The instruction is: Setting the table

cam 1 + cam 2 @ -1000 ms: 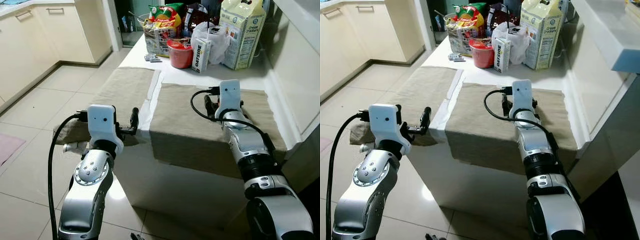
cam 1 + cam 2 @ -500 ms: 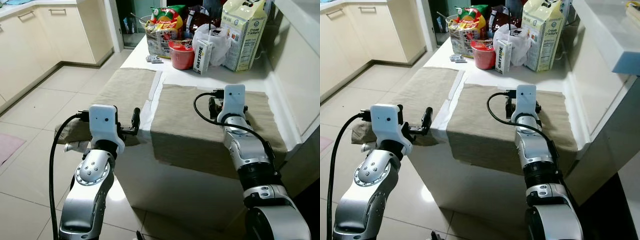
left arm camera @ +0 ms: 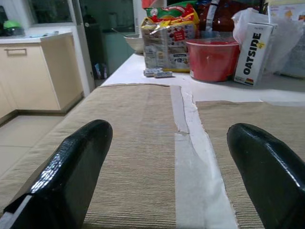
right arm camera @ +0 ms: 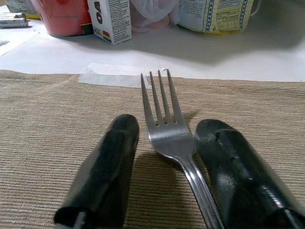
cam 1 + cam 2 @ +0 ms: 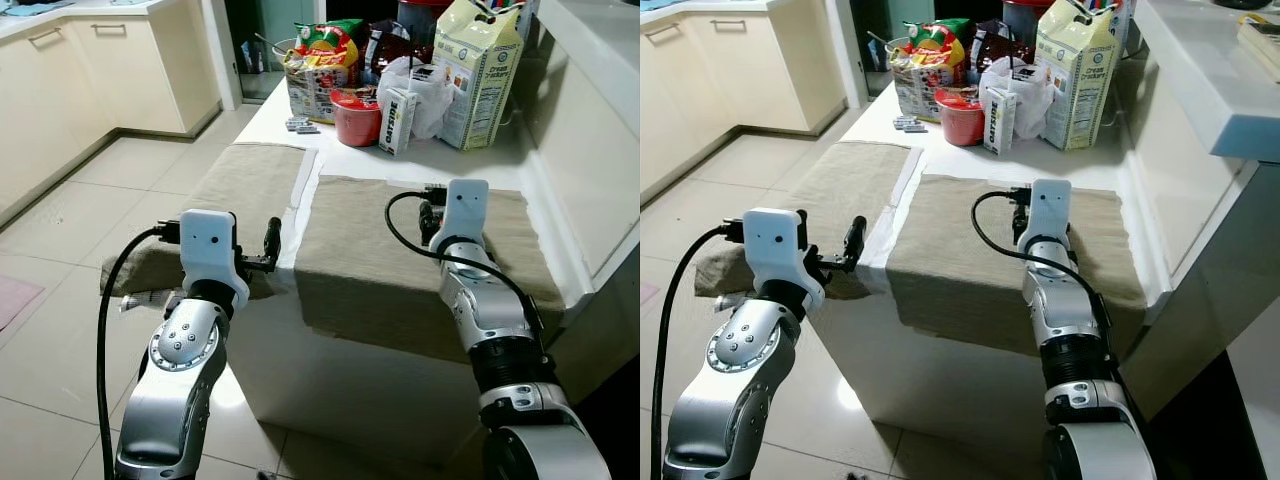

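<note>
- Two tan placemats on the white counter (image 5: 500, 150): left placemat (image 5: 240, 185) left of centre frame, right placemat (image 5: 400, 240) centre.
- One fork (image 4: 169, 129) flat on the right placemat, between the right gripper (image 4: 167, 167) fingers, which stand apart around it.
- Left gripper (image 3: 167, 176) spread wide over the left placemat's near edge.
- One red bowl (image 5: 357, 115), one Oatside carton (image 5: 397, 120), upper centre.

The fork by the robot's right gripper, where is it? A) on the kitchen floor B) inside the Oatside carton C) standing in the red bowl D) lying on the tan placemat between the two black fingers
D: the right wrist view shows the fork lying flat on the tan placemat, between the spread fingers of the right gripper.
</note>
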`<state>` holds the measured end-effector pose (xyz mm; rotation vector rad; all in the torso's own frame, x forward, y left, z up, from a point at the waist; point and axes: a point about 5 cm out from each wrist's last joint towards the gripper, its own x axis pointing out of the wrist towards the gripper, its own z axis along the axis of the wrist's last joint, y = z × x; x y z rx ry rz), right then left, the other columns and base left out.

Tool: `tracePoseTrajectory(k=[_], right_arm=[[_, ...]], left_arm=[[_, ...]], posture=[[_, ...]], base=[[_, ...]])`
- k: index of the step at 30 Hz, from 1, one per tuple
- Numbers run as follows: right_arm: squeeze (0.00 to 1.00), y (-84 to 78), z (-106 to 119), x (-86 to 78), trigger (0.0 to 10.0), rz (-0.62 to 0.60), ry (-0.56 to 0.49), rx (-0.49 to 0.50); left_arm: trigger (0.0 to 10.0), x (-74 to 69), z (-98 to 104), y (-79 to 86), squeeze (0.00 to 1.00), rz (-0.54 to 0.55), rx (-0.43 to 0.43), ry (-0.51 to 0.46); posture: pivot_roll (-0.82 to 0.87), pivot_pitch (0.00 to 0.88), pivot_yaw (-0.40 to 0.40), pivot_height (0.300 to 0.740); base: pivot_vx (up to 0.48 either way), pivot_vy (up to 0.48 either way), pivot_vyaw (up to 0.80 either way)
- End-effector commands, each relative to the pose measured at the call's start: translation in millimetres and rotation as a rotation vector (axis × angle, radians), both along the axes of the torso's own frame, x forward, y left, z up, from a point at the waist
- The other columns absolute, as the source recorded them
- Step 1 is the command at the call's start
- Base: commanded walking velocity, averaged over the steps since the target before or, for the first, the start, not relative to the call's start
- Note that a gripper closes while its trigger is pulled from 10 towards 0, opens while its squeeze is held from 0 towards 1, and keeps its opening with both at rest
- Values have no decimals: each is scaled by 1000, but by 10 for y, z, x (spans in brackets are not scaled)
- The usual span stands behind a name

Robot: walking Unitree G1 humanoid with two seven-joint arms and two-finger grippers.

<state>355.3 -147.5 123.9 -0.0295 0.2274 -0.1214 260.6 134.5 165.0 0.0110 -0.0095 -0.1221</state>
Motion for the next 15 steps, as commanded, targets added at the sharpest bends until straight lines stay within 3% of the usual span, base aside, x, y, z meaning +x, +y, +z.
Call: tracePoseTrajectory(k=[1, 5, 7, 13, 15], right_arm=[[0, -41, -479, -204, 0, -33, 222, 32], [0, -44, -455, -206, 0, -33, 201, 27], [102, -41, -393, -189, 0, -27, 161, 11], [133, -18, -249, -143, 0, -16, 74, -14], [227, 3, -145, -117, 0, -6, 17, -39]], left_arm=[[10000, 6, 43, 9, 0, 3, 12, -11], [10000, 11, 39, 6, 0, 2, 12, -9], [10000, 13, 38, 10, 0, 4, 11, -7], [10000, 15, 39, 17, 0, 11, 7, -5], [10000, 12, 37, 21, 0, 13, 7, -5]], posture=[[-121, 5, 104, 740], [-123, 9, 102, 740], [-121, 13, 102, 740], [-116, 17, 99, 740], [-114, 17, 99, 740]], base=[[0, 0, 0], [0, 0, 0], [0, 0, 0], [0, 0, 0], [0, 0, 0]])
